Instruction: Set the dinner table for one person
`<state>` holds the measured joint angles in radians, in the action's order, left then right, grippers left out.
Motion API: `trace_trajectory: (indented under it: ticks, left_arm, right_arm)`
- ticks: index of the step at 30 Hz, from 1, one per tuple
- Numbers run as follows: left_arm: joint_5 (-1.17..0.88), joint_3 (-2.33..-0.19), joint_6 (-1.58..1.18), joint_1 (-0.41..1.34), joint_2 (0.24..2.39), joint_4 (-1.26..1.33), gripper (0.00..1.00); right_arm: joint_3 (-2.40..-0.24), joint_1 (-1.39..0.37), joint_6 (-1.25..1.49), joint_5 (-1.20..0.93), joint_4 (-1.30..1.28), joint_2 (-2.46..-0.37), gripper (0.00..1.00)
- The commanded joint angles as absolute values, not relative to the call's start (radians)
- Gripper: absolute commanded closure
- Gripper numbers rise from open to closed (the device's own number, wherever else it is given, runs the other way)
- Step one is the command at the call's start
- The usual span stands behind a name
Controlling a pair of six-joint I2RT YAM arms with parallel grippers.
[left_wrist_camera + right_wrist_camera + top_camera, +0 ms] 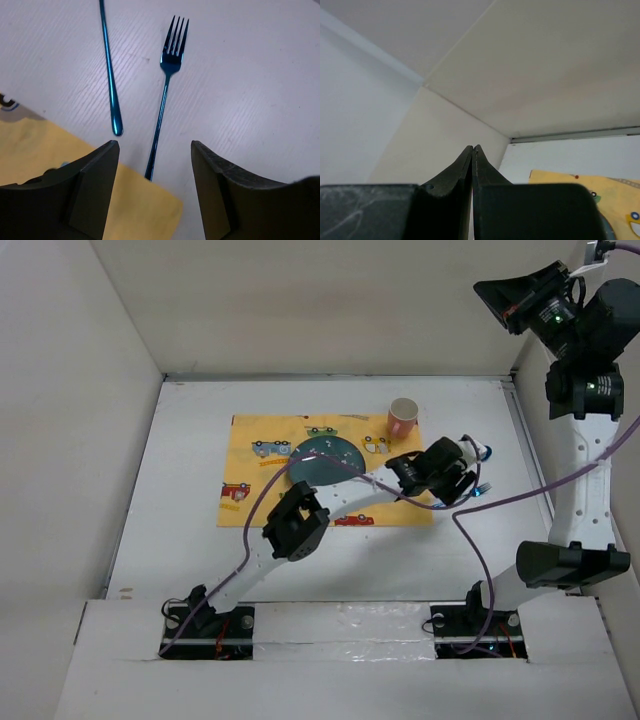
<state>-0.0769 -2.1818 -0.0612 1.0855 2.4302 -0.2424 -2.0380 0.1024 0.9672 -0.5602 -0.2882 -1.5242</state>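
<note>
The dinner table [180, 500] fills the middle of the overhead view as a white surface. A yellow mat [260, 485] lies at its centre, with a dark plate [318, 465] on it and a pink cup [403, 418] at the mat's upper right corner. In the left wrist view the left gripper [154, 145] hangs with its jaws wide apart and nothing between them, above the handle end of a blue fork [167, 90]. That end meets the edge of the mat at the bottom centre of the frame. A second utensil [110, 75] lies just beside the fork at upper left. Only its handle shows, so I cannot tell knife from spoon. The nearest risk is a finger dipping or swinging sideways, clipping the fork handle and skewing it toward its neighbour. Catching the cloth edge would drag the fork with it. In the overhead view the left arm stretches across the mat and a purple cable [265, 495] loops low by the plate, so a careless sweep could nudge the plate or pull the mat, and the cup stands close enough to be knocked. The right gripper [472, 150] sits high in the upper right, jaws pressed together on nothing and aimed at the wall, so it looks like no threat.
</note>
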Motion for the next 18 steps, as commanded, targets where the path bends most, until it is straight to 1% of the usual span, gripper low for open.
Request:
trace_trajectory:
  ticks: [1,5,12,18]
  left_arm:
    - [-0.147,-2.308,-0.077,1.100,2.494,-0.166,0.44]
    - [-0.127,-2.362,-0.064,1.132,2.574,-0.109,0.40]
    - [-0.132,-2.407,-0.071,1.132,2.671,-0.098,0.41]
    - [-0.080,-2.416,-0.077,1.132,2.718,-0.097,0.41]
  right_arm:
    - [-2.043,0.071,1.014,-0.621,-0.210,-1.491,0.93]
    - [-2.031,0.061,0.997,-0.630,-0.232,-1.483,0.94]
    - [-1.996,0.051,0.963,-0.643,-0.244,-1.457,0.95]
    - [-1.924,0.029,0.940,-0.652,-0.247,-1.425,0.97]
